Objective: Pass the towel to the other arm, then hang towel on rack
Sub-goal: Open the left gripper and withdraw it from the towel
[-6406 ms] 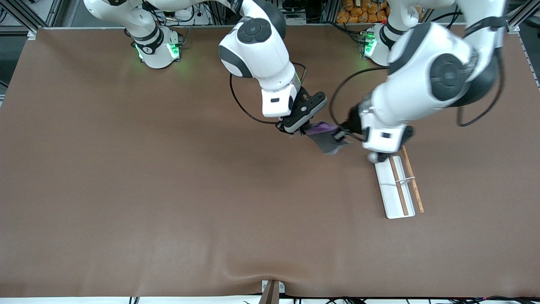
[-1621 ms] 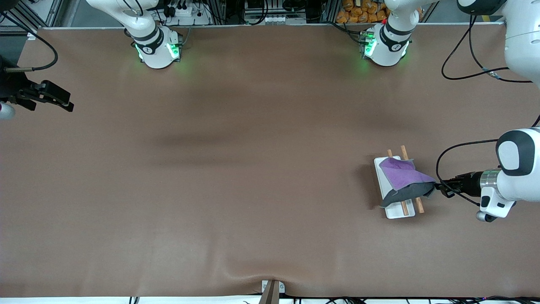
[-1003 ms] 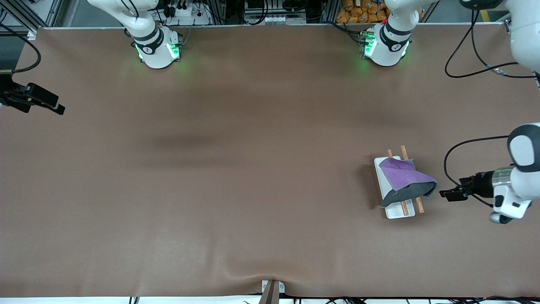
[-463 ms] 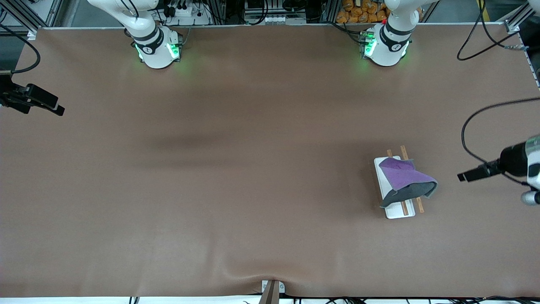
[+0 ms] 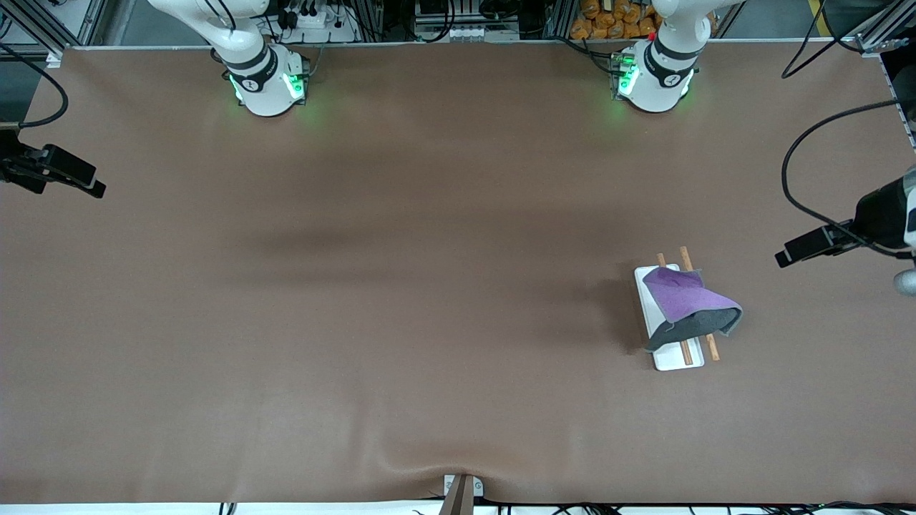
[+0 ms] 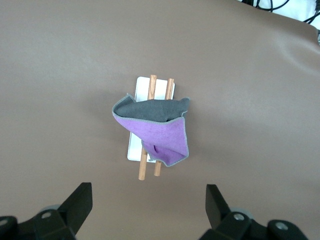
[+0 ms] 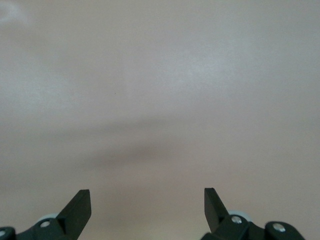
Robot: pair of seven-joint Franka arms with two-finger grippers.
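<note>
The towel (image 5: 689, 309) lay draped over the rack (image 5: 653, 309), purple side up toward the arms' bases and a grey fold nearer the front camera. The rod ends stuck out from under the cloth at both ends, and the white base showed along one side. The rack sat on the table (image 5: 401, 300) toward the left arm's end.

The left gripper (image 5: 807, 247) hung over that end of the table, clear of the towel, its fingers (image 6: 80, 200) spread wide and empty. The right gripper (image 5: 68, 176) waited over the table's edge at its own end, fingers (image 7: 80, 202) spread too, with bare brown surface under it.
</note>
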